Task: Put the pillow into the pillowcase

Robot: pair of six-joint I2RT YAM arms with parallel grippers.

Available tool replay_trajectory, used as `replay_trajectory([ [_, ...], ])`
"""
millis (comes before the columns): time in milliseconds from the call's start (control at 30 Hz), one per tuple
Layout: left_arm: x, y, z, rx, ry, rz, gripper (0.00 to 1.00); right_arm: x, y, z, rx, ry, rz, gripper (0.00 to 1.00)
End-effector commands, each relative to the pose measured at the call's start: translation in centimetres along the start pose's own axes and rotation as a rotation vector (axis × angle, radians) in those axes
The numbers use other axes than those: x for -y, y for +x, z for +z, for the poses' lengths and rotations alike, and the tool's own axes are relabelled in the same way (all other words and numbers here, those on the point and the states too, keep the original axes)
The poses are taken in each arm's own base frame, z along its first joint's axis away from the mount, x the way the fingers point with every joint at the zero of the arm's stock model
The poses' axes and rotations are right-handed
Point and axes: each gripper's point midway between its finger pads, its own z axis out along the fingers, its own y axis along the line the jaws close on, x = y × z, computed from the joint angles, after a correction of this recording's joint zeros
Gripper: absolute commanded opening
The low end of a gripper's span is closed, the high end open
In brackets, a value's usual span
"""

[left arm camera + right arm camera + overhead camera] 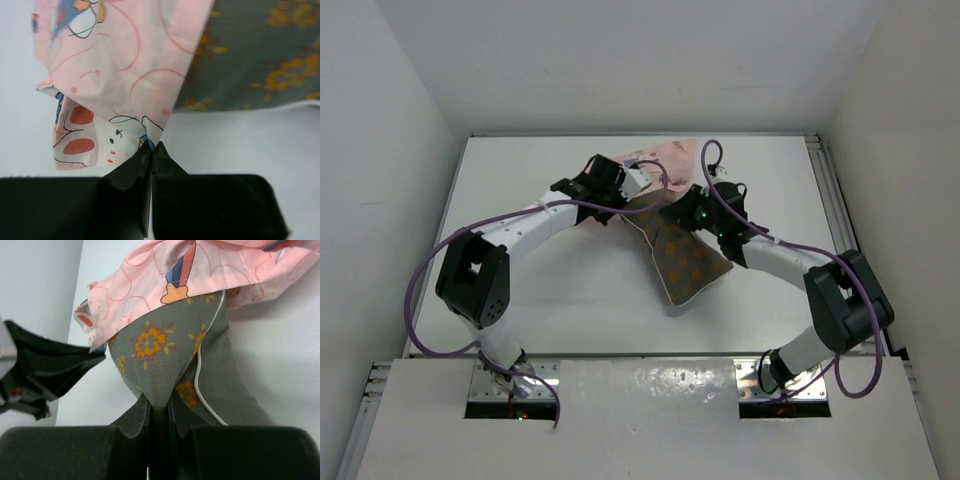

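Note:
The olive-brown pillow (688, 262) with orange flowers and white piping lies mid-table, its far end tucked under the pink rabbit-print pillowcase (665, 158). My right gripper (160, 407) is shut on a pinched fold of the pillow (160, 360); the pillowcase (200, 265) drapes over the pillow's far end. My left gripper (151, 147) is shut on the edge of the pillowcase (120, 65), with the pillow (250, 55) lying beside it. From above, the left gripper (632, 190) and the right gripper (670, 215) stand close together at the pillowcase's mouth.
White walls enclose the white table (550, 300) on three sides. Purple cables loop over both arms. The left arm's black finger (50, 365) shows at the left of the right wrist view.

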Motion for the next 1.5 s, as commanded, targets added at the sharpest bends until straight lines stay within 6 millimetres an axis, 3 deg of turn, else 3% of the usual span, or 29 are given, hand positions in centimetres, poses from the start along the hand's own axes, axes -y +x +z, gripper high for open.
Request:
replay_trajectory([
  [0,-3.4,-3.5,-1.6,0.082,-0.129,-0.036,0.00,-7.4,-8.2,-3.3,0.276,-0.231,-0.011,0.00],
  [200,-4.2,-6.2,-3.7,0.175,-0.124,-0.066,0.00,-5.8,-8.4,-3.8,0.298,-0.183,0.005,0.00],
  [300,-4.3,-5.9,-3.8,0.164,-0.127,-0.069,0.00,-5.4,-8.8,-3.9,0.306,-0.178,0.015,0.00],
  [467,-5.2,-3.6,-1.7,0.088,-0.181,-0.116,0.00,-6.0,-9.1,-4.0,0.297,-0.191,-0.004,0.00],
  [567,-5.7,-3.4,-0.6,0.064,-0.181,-0.142,0.00,-5.4,-9.0,-4.2,0.303,-0.167,-0.010,0.00],
  [667,-5.6,-4.0,-0.7,0.080,-0.169,-0.149,0.00,-4.4,-9.2,-4.3,0.326,-0.131,-0.003,0.00],
  [767,-3.6,-5.1,-1.9,0.132,-0.079,-0.083,0.00,-3.8,-9.9,-4.2,0.351,-0.116,0.025,0.00],
  [933,1.2,-4.7,-2.5,0.147,0.067,0.032,0.00,-3.5,-10.6,-3.4,0.359,-0.099,0.032,0.00],
  [1100,6.6,-6.7,-4.7,0.229,0.275,0.117,0.00,-0.5,-9.6,-1.7,0.343,0.015,0.101,0.00],
  [1167,8.6,-8.0,-5.4,0.275,0.368,0.122,0.00,-0.3,-9.1,-1.2,0.338,0.018,0.125,0.00],
  [1300,9.9,-9.1,-5.2,0.309,0.433,0.099,0.00,-0.1,-7.3,-0.4,0.293,0.027,0.103,0.00],
  [1400,9.2,-7.9,-3.2,0.263,0.381,0.089,0.00,0.5,-5.1,-0.3,0.240,0.026,0.086,0.00],
  [1467,8.4,-6.5,-1.7,0.211,0.341,0.083,0.23,0.8,-3.8,-0.3,0.199,0.021,0.064,0.00],
])
